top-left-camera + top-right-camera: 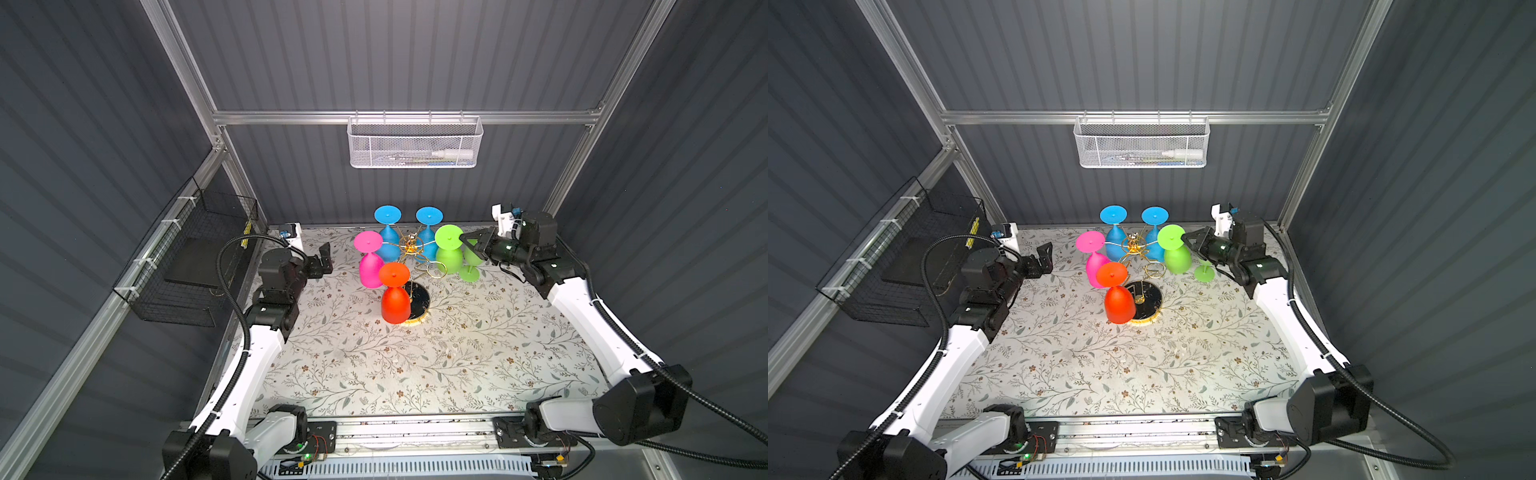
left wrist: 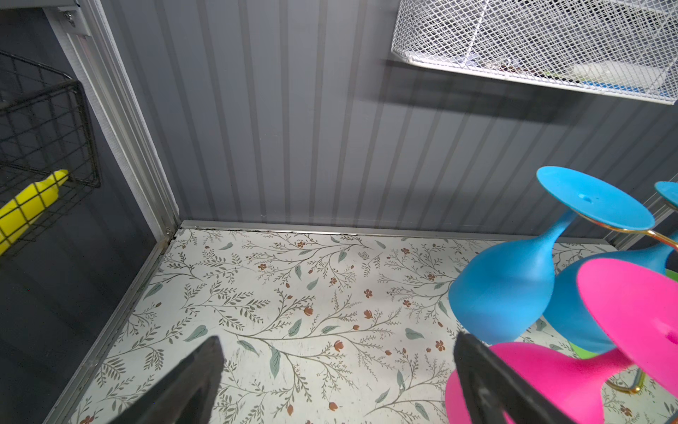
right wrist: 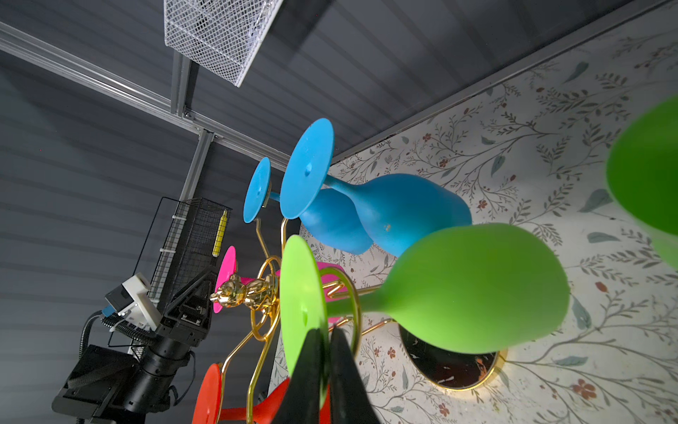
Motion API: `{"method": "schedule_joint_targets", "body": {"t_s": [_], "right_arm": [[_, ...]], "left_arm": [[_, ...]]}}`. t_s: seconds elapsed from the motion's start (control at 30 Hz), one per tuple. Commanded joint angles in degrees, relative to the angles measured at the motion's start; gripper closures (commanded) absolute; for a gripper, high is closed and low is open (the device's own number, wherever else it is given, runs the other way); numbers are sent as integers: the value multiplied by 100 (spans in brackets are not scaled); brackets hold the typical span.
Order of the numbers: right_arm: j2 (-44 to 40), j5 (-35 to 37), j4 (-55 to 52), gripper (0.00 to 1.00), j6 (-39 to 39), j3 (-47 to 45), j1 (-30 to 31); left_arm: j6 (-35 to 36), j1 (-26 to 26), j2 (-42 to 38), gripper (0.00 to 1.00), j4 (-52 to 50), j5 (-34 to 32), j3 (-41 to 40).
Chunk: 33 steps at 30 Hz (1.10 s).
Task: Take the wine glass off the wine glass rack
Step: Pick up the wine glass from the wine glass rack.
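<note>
right end effector [image 3: 324, 336] clamped on foot disc of green wine glass [image 3: 477, 290], hanging bowl-down on rack [image 3: 264, 293]. left end effector [image 1: 325, 257] apart, idle. risk: thin edge grip slips; stem snags ring, tipping rack.

Rack [image 1: 409, 248]: gold wire, black gold-rimmed base. Blue glasses [image 1: 388, 249], pink glass [image 1: 371, 270], red glass [image 1: 395, 305], green glasses [image 1: 449, 257]: plain. Table [image 1: 415, 365]: white, leaf-and-flower print.
</note>
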Motion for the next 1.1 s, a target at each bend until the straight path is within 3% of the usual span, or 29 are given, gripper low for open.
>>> {"method": "schedule_joint_targets", "body": {"t_s": [0.0,0.27,0.67,1.07], "right_arm": [[35,-88,95,92,-4,-60,23],[6,-128,199,100,51,-148,23],[-114,-542,1190,100,974,-408,23],[-118,-631,1317,100,1111,-467,84]], "left_arm": [[-29,23,-127,0,-97,28,-20],[-24,23,-120,0,-101,35,-20],[-20,23,-148,0,-96,26,-27],[-15,23,-163,0,-106,33,-28]]}}
